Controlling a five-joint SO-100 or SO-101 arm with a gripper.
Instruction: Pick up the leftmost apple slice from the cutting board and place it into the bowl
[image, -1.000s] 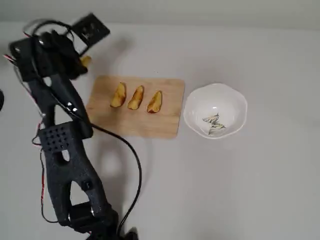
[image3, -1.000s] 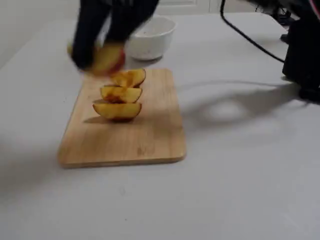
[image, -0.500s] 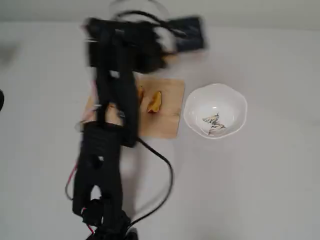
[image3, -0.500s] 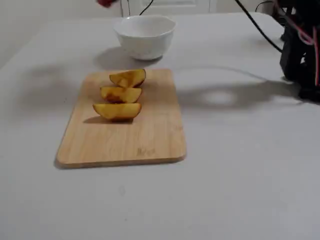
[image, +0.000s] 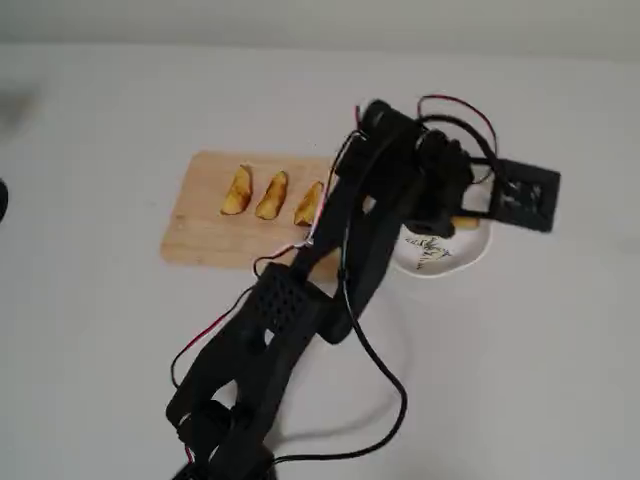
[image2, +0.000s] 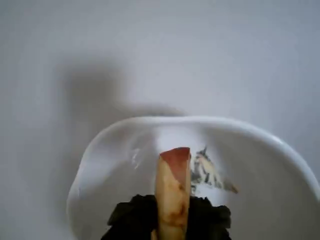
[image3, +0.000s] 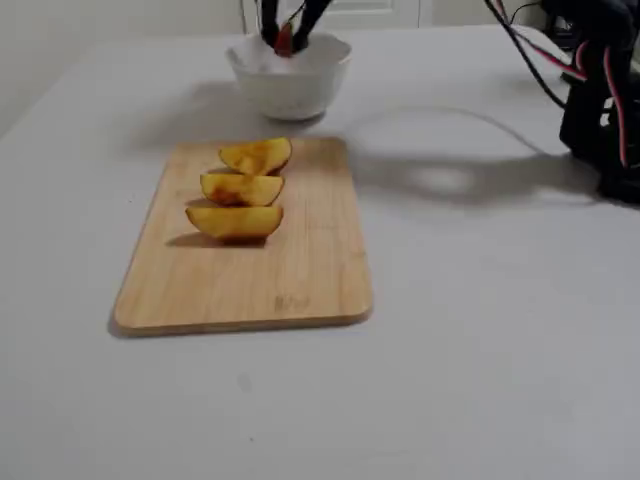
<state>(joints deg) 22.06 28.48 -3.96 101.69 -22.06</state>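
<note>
Above the bowl (image2: 105, 165) we see the gripper (image2: 170, 220) with its jaws closed narrowly on the apple slice (image2: 172, 195), whose red-skinned tip points down toward the butterfly mark (image2: 207, 172) in the wrist view. Our arm (image: 300, 300) stretches diagonally across the table (image: 540, 380) in the overhead view, passing over the right end of the cutting board (image: 200, 225), with the gripper (image: 462, 218) poised over the bowl's (image: 440, 268) rim. We count three slices (image3: 237, 187) lying in a row on the cutting board (image3: 250, 280), one slice held, and one bowl (image3: 290, 85).
</note>
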